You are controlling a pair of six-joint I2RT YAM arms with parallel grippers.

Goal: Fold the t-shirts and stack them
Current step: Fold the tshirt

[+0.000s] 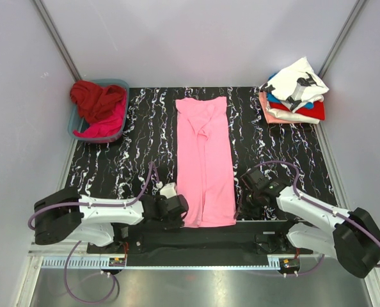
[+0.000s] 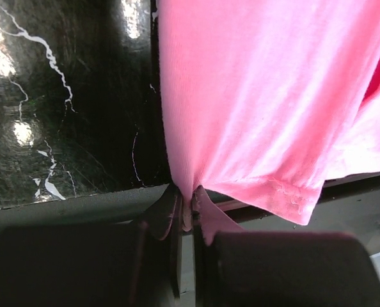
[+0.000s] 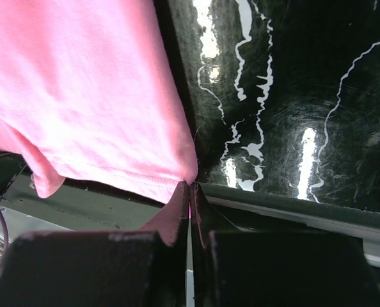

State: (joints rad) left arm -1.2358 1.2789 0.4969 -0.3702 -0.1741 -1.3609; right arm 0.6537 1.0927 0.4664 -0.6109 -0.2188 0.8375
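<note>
Left gripper [image 1: 183, 210] is clamped on the long light pink cotton t-shirt [image 1: 206, 160], pinching the hem corner at the shirt's 7 o'clock end. In the left wrist view the dark fingers [image 2: 157, 220] are pressed together with a small pucker of pink cloth [image 2: 254, 96] gathered between them [image 2: 187, 201]. The corner is down at the edge of the glossy black white-veined marble-pattern tabletop [image 2: 62, 115].

The right gripper [image 1: 241, 203] is likewise closed on the same shirt at its 5 o'clock corner. Its wrist view shows the tips meeting [image 3: 190, 188] on the stitched hem of the pink fabric [image 3: 81, 96], beside the shiny black surface [image 3: 292, 96].

From overhead, the pink shirt lies as a narrow strip down the middle of the table [image 1: 132, 160]. It runs from 12 o'clock to 6 o'clock, with its near hem at the table's front edge, between the two arms.

At 10 o'clock sits a grey-blue plastic basket [image 1: 73, 125]. It holds a crumpled dark red shirt [image 1: 97, 99] above a magenta one [image 1: 107, 125].

At 2 o'clock is a stack of folded shirts, well apart from the pink strip. A white shirt with black print [image 1: 297, 80] is on top. Below it show slivers of blue [image 1: 277, 100] and red [image 1: 318, 110], with salmon [image 1: 276, 116] at the bottom.
</note>
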